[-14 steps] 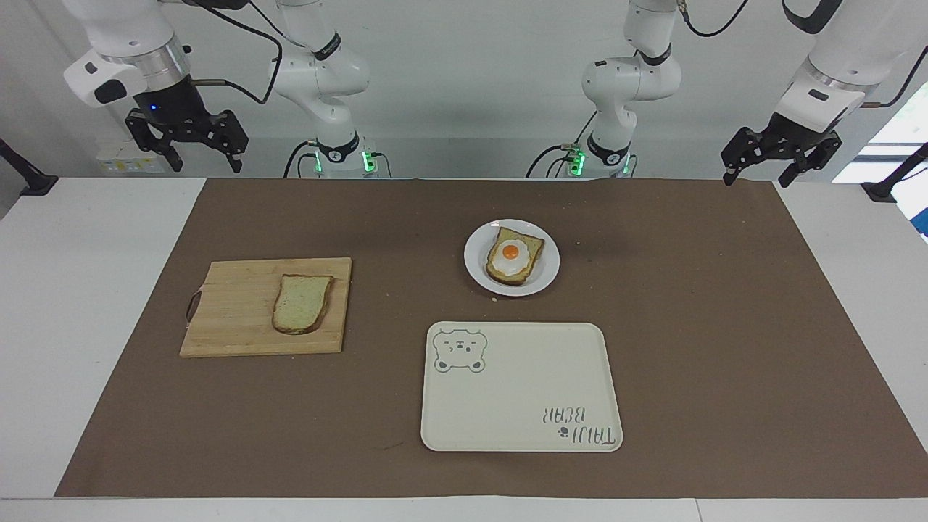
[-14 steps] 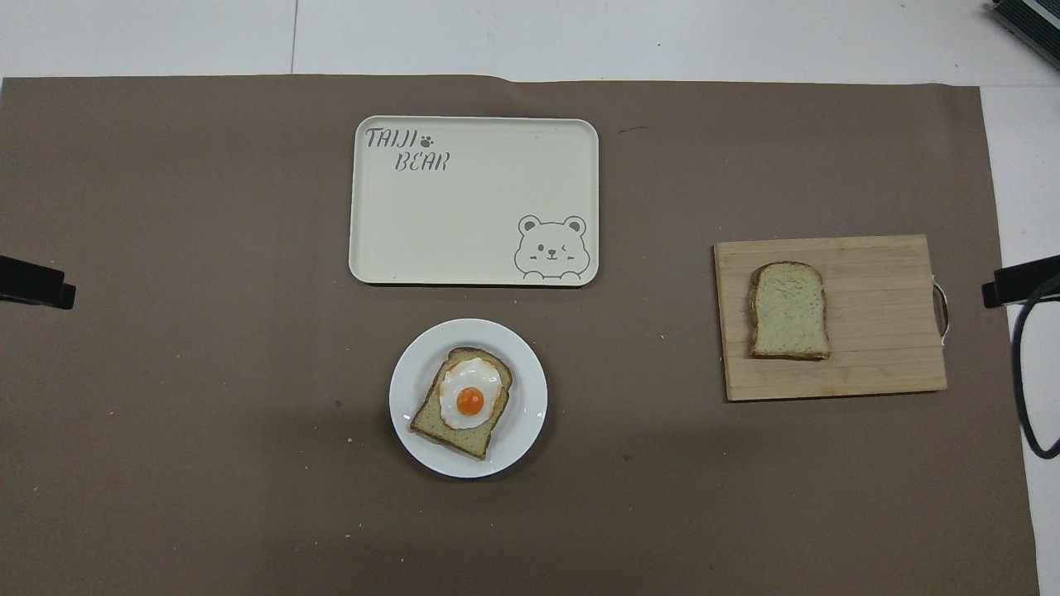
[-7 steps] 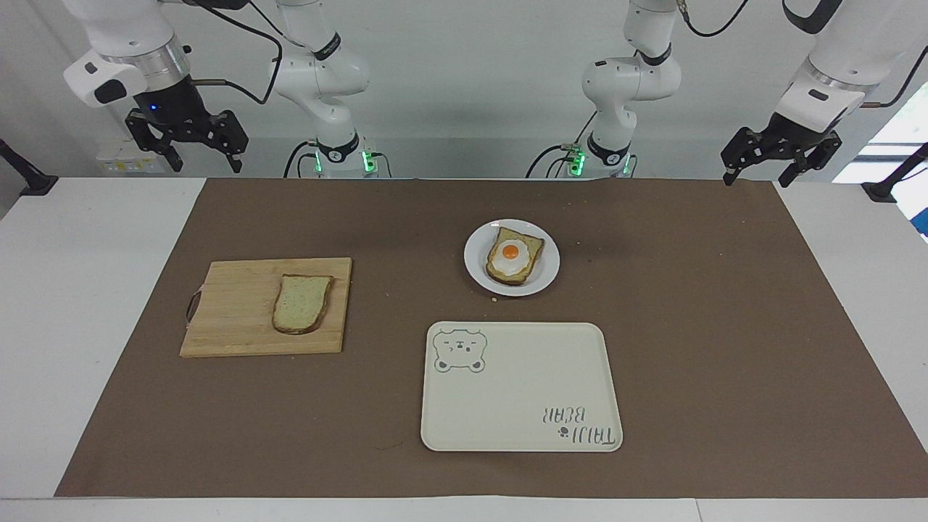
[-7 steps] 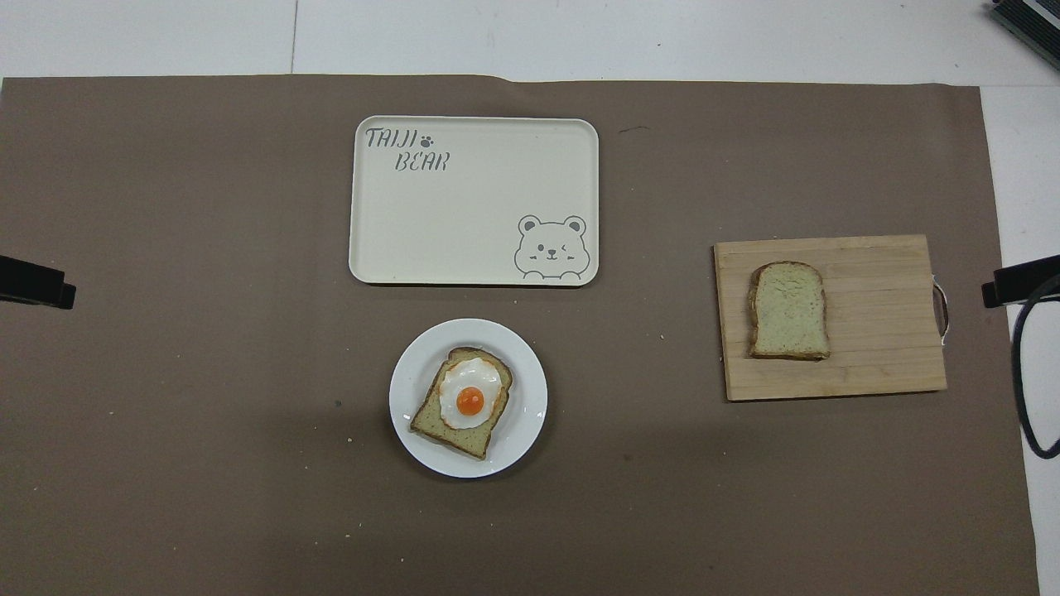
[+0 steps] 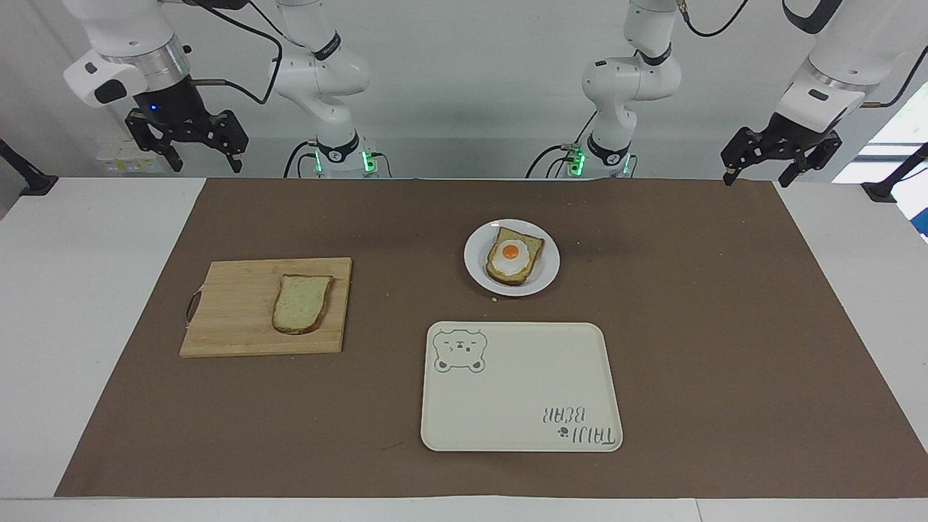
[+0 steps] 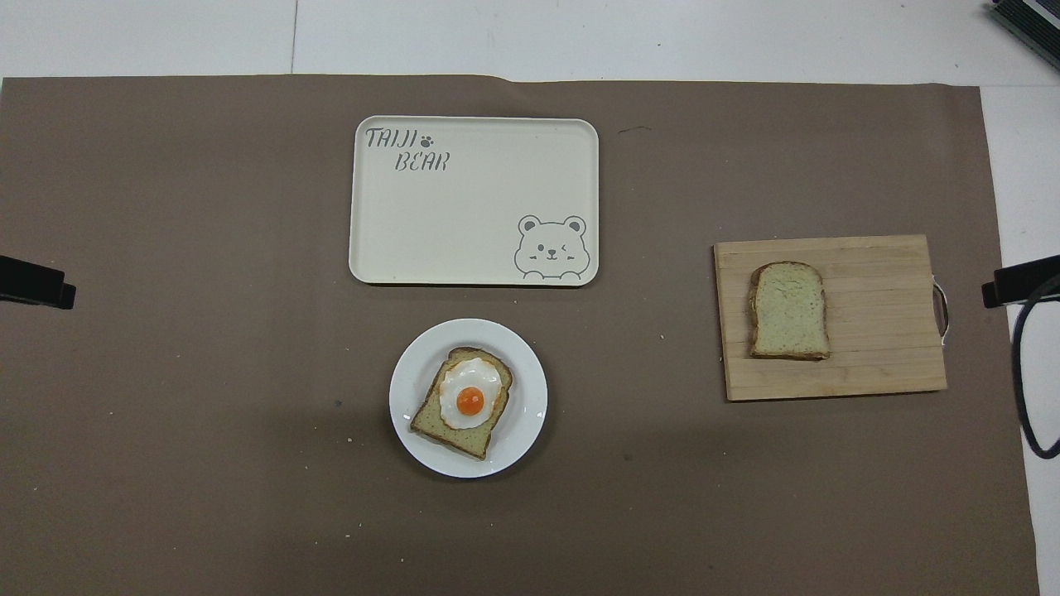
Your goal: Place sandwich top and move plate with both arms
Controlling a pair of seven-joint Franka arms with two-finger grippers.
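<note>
The sandwich top (image 5: 301, 303), a plain tan slice with a brown crust, lies flat on a wooden cutting board (image 5: 232, 319) toward the right arm's end; it also shows in the overhead view (image 6: 789, 310). The small white plate (image 5: 545, 272) holds a bread slice with a fried egg (image 5: 512, 255) mid-table; the plate shows in the overhead view (image 6: 530, 397) too. My right gripper (image 5: 206, 163) hangs open and empty, raised over the table's edge near the robots, apart from the board. My left gripper (image 5: 755, 175) hangs open and empty, raised at the left arm's end.
A cream rectangular tray (image 5: 522, 428) with a bear drawing lies farther from the robots than the plate, empty. A brown mat (image 5: 725, 326) covers the table. A black cable loop (image 6: 1031, 372) hangs by the board's end.
</note>
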